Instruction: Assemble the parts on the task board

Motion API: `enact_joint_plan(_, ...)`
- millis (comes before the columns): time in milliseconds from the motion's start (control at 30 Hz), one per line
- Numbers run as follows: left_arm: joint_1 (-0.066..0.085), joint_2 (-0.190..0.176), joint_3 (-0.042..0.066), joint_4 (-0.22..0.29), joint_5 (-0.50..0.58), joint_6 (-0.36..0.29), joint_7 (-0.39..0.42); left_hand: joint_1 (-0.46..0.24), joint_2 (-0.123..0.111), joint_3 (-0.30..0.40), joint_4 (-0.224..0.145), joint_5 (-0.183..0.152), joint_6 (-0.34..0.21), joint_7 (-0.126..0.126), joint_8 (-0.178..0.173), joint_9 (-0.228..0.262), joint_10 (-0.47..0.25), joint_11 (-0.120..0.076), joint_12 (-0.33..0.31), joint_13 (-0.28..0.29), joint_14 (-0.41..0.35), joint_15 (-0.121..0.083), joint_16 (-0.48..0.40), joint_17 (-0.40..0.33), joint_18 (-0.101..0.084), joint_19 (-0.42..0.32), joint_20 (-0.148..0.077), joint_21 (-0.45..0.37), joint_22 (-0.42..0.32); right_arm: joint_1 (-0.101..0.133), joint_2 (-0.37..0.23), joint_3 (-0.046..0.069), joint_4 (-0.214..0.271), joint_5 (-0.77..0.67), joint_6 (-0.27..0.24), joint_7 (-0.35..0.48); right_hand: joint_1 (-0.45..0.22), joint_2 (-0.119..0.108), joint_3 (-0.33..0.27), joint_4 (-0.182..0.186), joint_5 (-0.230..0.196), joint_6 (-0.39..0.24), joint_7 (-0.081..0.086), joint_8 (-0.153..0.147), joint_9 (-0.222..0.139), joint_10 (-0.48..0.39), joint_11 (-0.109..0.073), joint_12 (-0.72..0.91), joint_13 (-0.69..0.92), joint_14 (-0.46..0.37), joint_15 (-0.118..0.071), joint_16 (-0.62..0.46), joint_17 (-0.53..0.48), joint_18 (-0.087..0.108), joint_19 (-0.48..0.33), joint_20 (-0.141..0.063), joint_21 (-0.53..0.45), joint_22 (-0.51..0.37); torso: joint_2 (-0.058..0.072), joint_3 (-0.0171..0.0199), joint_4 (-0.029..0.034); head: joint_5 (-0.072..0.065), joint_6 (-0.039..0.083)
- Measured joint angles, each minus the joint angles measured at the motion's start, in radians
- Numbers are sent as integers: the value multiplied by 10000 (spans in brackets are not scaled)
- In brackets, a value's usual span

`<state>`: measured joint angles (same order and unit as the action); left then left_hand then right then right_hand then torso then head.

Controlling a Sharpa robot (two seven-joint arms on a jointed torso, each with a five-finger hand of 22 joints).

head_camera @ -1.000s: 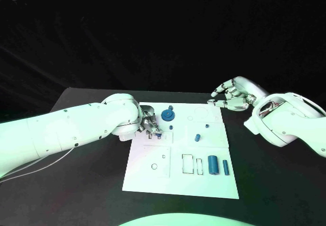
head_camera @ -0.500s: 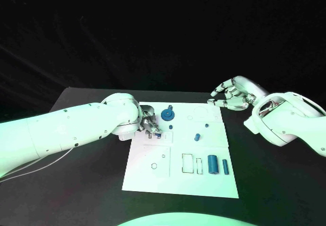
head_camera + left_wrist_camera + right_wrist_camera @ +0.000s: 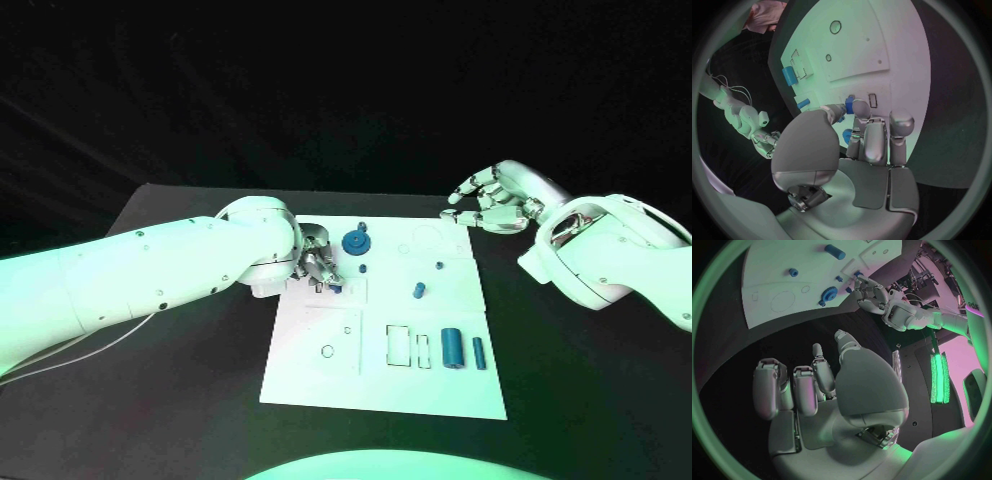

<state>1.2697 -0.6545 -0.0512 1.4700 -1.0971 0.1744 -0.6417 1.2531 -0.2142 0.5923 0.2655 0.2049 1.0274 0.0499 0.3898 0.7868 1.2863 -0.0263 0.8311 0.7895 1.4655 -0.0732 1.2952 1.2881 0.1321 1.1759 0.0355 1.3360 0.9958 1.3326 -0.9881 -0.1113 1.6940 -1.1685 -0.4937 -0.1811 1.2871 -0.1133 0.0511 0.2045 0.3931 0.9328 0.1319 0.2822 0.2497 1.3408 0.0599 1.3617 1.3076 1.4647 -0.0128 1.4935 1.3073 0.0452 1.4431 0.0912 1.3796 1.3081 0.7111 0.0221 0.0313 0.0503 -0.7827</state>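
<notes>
The white task board [image 3: 378,375] lies mid-table. My left hand [image 3: 319,264] is over its far-left part and pinches a small blue part [image 3: 335,287] between thumb and a finger, low over the board; the left wrist view shows the part [image 3: 849,102] at the fingertips [image 3: 859,106]. A blue gear-like part [image 3: 356,245] lies just beyond the hand. My right hand [image 3: 492,204] hovers off the board's far right corner, fingers loosely bent, holding nothing; its own wrist view shows the right hand [image 3: 814,385] bare.
Other blue parts on the board: a small peg [image 3: 437,267], a short piece [image 3: 420,292], a thick cylinder [image 3: 453,348] and a slim one [image 3: 477,351] by outlined slots [image 3: 400,348]. Black table [image 3: 159,400] surrounds the board.
</notes>
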Motion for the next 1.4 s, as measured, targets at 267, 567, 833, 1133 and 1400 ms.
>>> enact_joint_plan(267,-10,-6,-4,4,-42,100,-6,-24,-9,39,-38,0,35,-35,-9,-1,124,-19,224,209,0,0,0,0,1,0,0,0,7,-1,-1,0,-1,1,9,0,-39,39,-29,28,0,0,0,0,-1,0,0,0,0,0,0,-40,8,0,0,0,0,-1,-2,0,-1,3,-22)
enact_joint_plan(567,-10,-5,0,12,-78,149,-7,16,-50,15,-69,-1,36,-35,-36,-9,124,-19,226,224,0,0,0,-1,1,0,0,0,6,-1,-4,0,-1,1,15,0,-39,39,-28,28,0,0,0,0,-2,0,0,0,-1,1,1,-40,8,0,0,0,0,-2,-3,0,-1,-3,-32)
enact_joint_plan(833,-10,6,0,7,-84,147,-7,-51,-108,26,-80,-19,144,-73,5,-35,315,-35,367,343,-1,-71,0,7,0,0,0,0,30,-2,-3,0,-1,2,18,0,-38,39,-27,27,0,0,0,0,-3,0,0,0,-1,1,1,-40,6,0,0,0,0,-3,-3,0,-1,-11,-32)
enact_joint_plan(1133,-13,44,-5,-49,-74,137,-21,-812,123,373,-513,-30,254,-181,7,-31,519,-165,556,512,2,-146,0,19,2,108,-35,0,89,-3,-5,0,0,4,20,0,-38,38,2,56,55,0,0,0,-3,0,0,0,-2,1,1,-40,6,0,0,0,-37,-4,-3,-1,-3,-11,-32)
enact_joint_plan(1400,-10,87,-4,-107,-52,151,-30,-1054,183,455,-732,-57,340,-236,12,-101,555,-165,633,611,3,-146,0,19,2,144,-71,0,120,-3,-11,0,3,7,22,0,-39,38,-26,84,55,0,0,0,5,0,0,0,-2,1,1,-40,5,0,-36,36,-37,-5,-3,4,-9,-28,-38)
